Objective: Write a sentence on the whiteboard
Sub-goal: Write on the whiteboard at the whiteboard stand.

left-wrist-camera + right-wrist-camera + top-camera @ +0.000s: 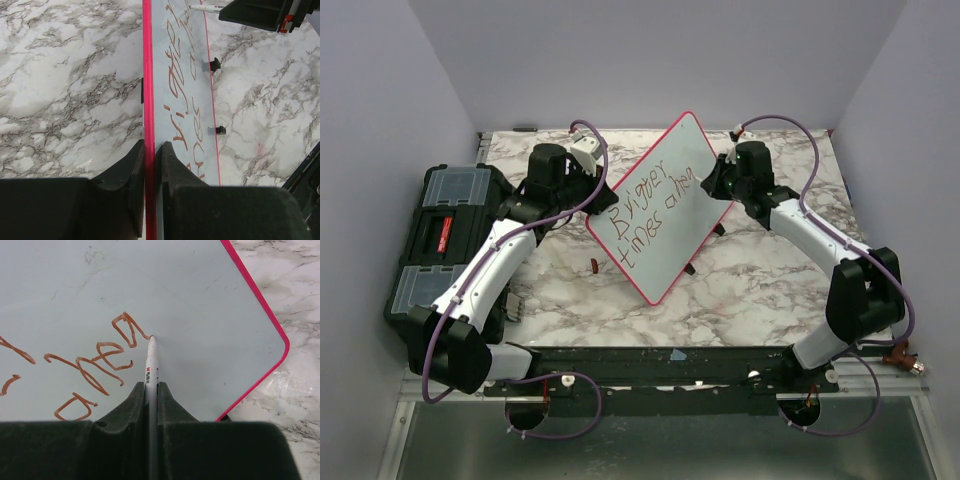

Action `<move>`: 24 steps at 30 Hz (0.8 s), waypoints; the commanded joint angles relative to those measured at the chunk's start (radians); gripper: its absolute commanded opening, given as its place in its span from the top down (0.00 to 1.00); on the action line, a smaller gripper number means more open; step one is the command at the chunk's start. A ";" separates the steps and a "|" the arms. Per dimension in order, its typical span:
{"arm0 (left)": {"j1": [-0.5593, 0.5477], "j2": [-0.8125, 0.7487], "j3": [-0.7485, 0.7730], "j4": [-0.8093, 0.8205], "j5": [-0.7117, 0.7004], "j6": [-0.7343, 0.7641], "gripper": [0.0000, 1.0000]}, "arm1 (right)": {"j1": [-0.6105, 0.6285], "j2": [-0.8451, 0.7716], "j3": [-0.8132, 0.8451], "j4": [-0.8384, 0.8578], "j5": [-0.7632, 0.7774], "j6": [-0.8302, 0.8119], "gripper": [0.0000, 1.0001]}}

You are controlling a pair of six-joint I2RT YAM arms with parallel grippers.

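Whiteboard (686,146) with a thin pink frame sits over the middle of the marble table (760,290), turned diagonally, one corner toward the back wall and the opposite one toward the arms. The sentence (650,215) runs across it in two lines of reddish-brown handwriting.

The left tool (150,147) is nearly closed, its two fingers pinching the pink frame along the board's left edge. The right tool (151,387) is fully closed on a white marker (151,360) that sticks out straight between its fingers. The marker's tip touches the board at the end of the last letter of the lower line, near the board's rounded right corner.

A black toolbox (440,235) with clear-lidded compartments lies at the table's left edge, beside the left arm and apart from the board.
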 commanded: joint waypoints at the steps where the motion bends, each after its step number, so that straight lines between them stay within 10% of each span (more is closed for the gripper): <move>1: -0.011 0.007 0.016 0.023 -0.012 0.112 1.00 | 0.005 -0.024 -0.022 -0.011 0.029 0.004 0.99; 24: -0.014 0.008 0.016 0.021 -0.018 0.117 1.00 | -0.005 -0.002 0.089 -0.034 0.118 -0.029 0.99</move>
